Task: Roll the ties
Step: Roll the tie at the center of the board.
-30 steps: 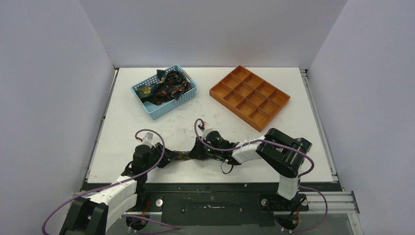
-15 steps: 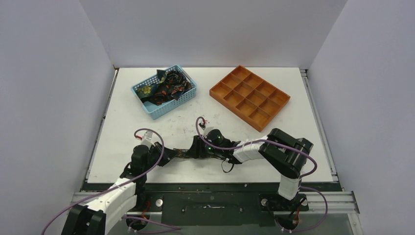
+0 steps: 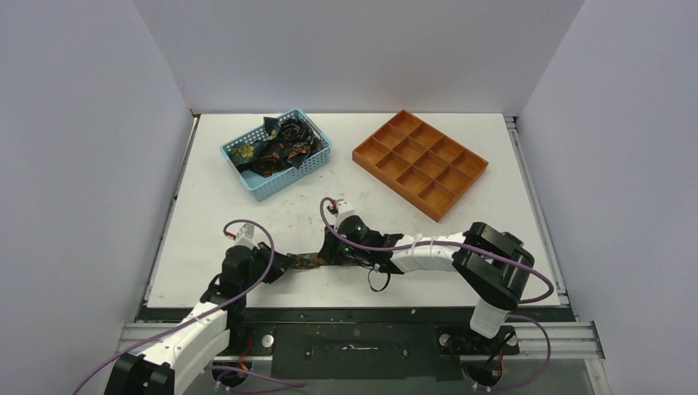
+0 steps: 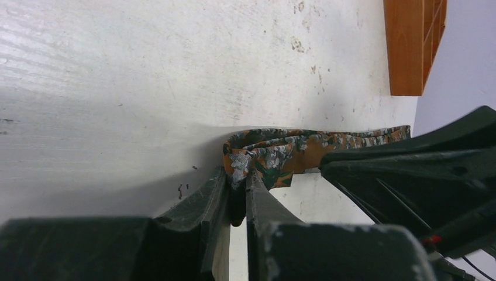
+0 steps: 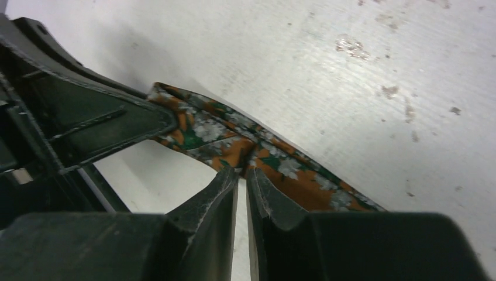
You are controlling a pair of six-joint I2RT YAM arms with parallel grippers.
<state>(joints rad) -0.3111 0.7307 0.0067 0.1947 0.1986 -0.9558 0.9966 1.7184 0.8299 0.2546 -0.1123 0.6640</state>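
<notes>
A narrow tie (image 3: 311, 260) with an orange, green and grey floral pattern runs from my left gripper to beneath my right gripper near the table's front edge. My left gripper (image 3: 284, 264) is shut on its left end; in the left wrist view the tie (image 4: 275, 153) is pinched between the jaws of the left gripper (image 4: 238, 181). My right gripper (image 3: 329, 252) is shut just above the tie further right; in the right wrist view the tie (image 5: 234, 140) lies beyond the tips of the right gripper (image 5: 242, 172). More ties (image 3: 276, 146) lie bundled in the basket.
A light-blue mesh basket (image 3: 306, 167) stands at the back left. An orange compartment tray (image 3: 420, 162) stands at the back right; its corner shows in the left wrist view (image 4: 409, 47). White walls close in the table on three sides.
My right gripper has risen a little. My left gripper has stayed nearly in place. The tie span between them is no shorter.
</notes>
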